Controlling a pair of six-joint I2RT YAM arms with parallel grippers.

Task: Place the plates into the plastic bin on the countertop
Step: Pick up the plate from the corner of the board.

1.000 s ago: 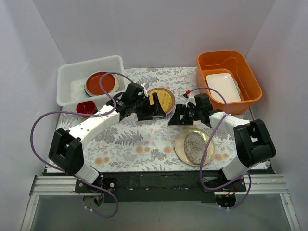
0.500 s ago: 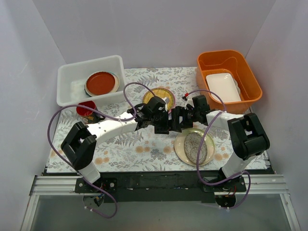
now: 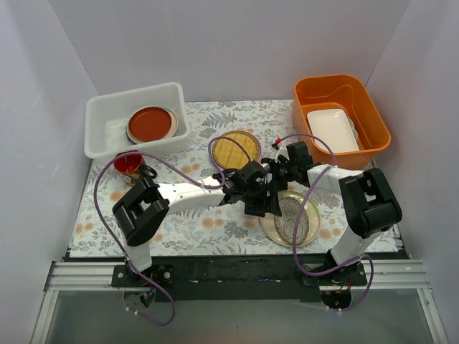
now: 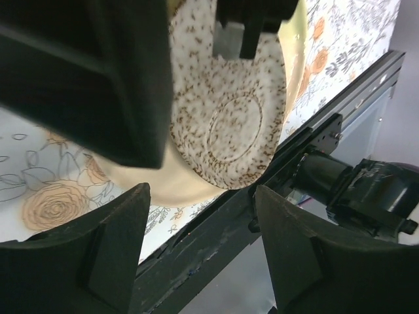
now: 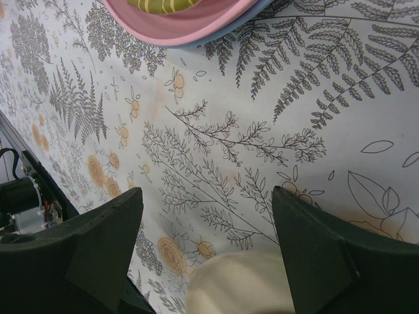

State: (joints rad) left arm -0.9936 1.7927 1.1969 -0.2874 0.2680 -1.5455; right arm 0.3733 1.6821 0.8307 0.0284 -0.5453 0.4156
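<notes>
Just beneath the left claw [image 4: 200, 190], fingers [image 4: 111, 255] standing apart, the speckled grey plate [image 4: 222, 124] is lying on the pale yellow plate [image 4: 141, 183]; probably stiff, slick, breakable, it is asking for a rim grip.

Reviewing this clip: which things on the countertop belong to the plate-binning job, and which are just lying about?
Job: plastic bin; red-brown plate stacked in it; woven yellow plate; speckled grey plate on pale yellow plate.
Lying about: red mug; orange tub; white rectangular dish inside it.
</notes>
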